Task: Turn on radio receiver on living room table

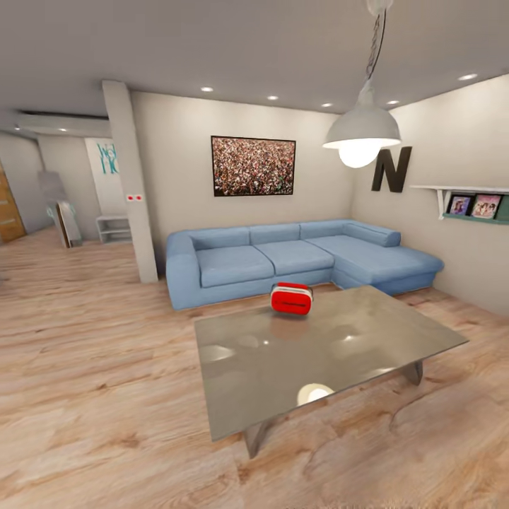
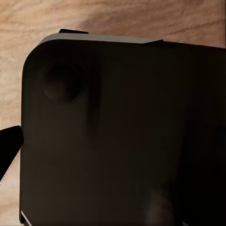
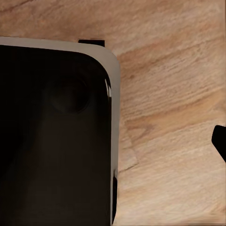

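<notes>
From my head camera, the radio receiver (image 1: 291, 297) sits on the far edge of the grey surface (image 1: 353, 353), before the blue sofa (image 1: 297, 258), well ahead of me. My left wrist camera shows my dark base (image 2: 122, 136) over plank floor (image 2: 117, 19). My right wrist camera shows likewise. Whether either gripper is open, I cannot tell.

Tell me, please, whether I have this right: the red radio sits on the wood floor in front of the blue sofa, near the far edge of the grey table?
Not quite. The head view shows the red radio sitting on the grey table itself, near its far edge, not on the wood floor. The rest holds: it is in front of the blue sofa.
</notes>
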Tool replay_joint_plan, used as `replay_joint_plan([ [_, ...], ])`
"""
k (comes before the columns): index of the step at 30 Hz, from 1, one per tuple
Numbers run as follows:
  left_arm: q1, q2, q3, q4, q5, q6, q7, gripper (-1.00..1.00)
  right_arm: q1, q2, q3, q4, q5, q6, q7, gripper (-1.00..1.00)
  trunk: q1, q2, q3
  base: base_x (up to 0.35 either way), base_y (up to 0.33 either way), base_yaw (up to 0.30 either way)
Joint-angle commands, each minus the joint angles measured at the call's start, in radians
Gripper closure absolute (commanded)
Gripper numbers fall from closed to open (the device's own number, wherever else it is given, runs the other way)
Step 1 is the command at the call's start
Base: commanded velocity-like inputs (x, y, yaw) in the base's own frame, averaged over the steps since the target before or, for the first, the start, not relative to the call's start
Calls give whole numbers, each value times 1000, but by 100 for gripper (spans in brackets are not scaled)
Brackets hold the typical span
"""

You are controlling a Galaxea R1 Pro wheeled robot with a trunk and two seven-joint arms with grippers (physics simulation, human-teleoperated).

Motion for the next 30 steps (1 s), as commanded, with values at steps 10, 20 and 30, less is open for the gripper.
replay_joint_plan([
  [10,0,0,0,0,0,0,0,-100,0,-1,0,0,1,0,1,-100,0,0,0,0,0,-286],
  [20,0,2,-6,1,-4,5,0,-100,0,3,0,0,-1,0,-8,-100,0,0,0,203,-22,-97],
  [30,0,3,-8,2,-2,5,2,-100,0,4,0,0,1,0,-8,-100,0,0,0,315,-104,-2],
])
